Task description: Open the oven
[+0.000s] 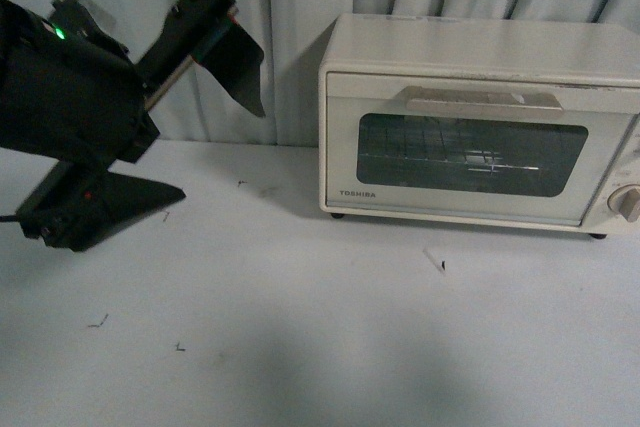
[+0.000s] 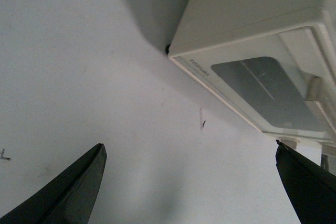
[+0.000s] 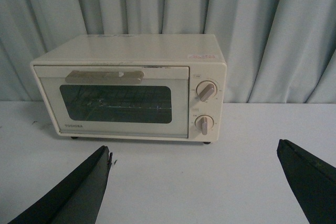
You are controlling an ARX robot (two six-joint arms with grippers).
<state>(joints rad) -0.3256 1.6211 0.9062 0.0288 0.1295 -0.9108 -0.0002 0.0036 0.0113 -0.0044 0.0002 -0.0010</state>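
Oven [image 1: 470,132] sits at the far right of the white surface [image 1: 300,327], backed against the pale curtain [image 1: 290,7], with its glass door shut and the bar handle [image 1: 483,99] untouched. At the left edge the left arm [image 1: 65,97] is raised, well apart from the oven, its forearm tilted up and to the right. The left hand [image 2: 189,145] has its fingers [image 2: 73,192] spread wide and grips nothing. In the front view the lower black wedge is probably its second finger. On the near side, the right hand [image 3: 193,145] faces the oven door squarely, with its fingers [image 3: 79,198] wide apart.
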